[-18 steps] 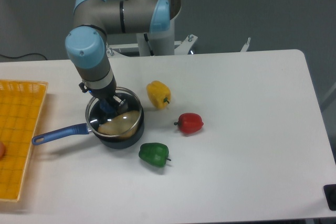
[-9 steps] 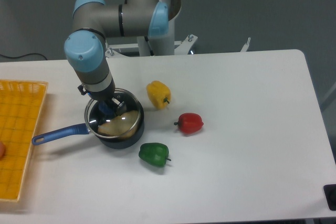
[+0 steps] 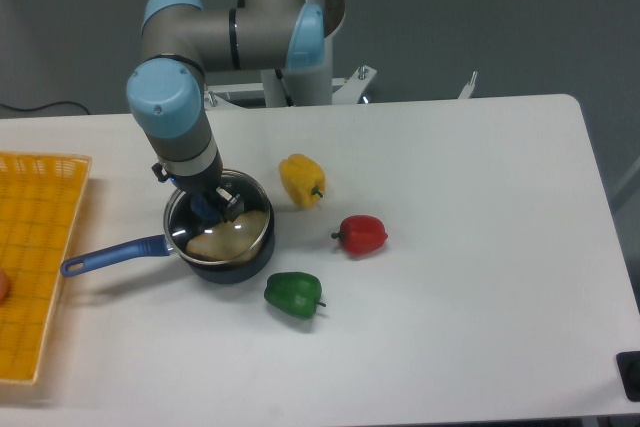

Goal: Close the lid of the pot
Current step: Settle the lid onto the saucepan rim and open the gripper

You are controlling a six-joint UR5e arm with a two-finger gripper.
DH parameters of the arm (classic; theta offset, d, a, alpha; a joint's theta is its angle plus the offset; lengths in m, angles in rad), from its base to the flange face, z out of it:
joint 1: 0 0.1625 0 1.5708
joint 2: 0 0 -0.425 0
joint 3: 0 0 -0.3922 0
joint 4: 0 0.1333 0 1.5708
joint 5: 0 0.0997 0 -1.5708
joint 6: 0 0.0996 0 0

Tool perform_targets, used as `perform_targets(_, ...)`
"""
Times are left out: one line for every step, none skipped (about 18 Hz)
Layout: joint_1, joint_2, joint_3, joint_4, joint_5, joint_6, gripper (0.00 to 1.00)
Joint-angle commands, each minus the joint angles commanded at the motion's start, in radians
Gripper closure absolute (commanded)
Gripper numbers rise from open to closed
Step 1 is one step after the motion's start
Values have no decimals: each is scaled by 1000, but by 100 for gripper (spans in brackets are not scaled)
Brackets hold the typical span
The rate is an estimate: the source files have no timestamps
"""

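On the white table (image 3: 470, 247), left of the middle, the pot (image 3: 222, 259) is standing with its long blue handle (image 3: 112, 253) pointing to the left, toward the yellow basket (image 3: 38, 257) at the table's left edge. The lid (image 3: 228, 233) is lying on the top of the pot, and its glass is reflecting the light; whether it is sitting fully level on the rim I cannot tell. The gripper (image 3: 210, 206) is reaching down from above onto the blue knob (image 3: 205, 207) of the lid, with a finger on each side of it, but from this view I cannot tell if the fingers are really pressing the knob or only standing beside it. Near the pot three peppers are lying on the table: a yellow pepper (image 3: 302, 180) to the upper right, a red pepper (image 3: 362, 235) further right, and a green pepper (image 3: 294, 294) just below the pot, not touching it.
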Motion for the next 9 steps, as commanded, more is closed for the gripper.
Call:
perform_targets(0, 0, 0, 2, 0, 0, 40)
perform_targets(0, -3, 2, 2, 0, 0, 40)
perform_targets(2, -5, 0, 2, 0, 0, 40)
perform_targets(2, -6, 0, 0, 0, 0, 40)
perform_targets(2, -6, 0, 2, 0, 0, 40)
perform_targets(2, -8, 2, 2, 0, 0, 40)
perform_targets(3, -11, 0, 2, 0, 0, 40)
perform_targets(2, -12, 0, 2, 0, 0, 40)
perform_targets(2, -14, 0, 0, -2, 0, 40)
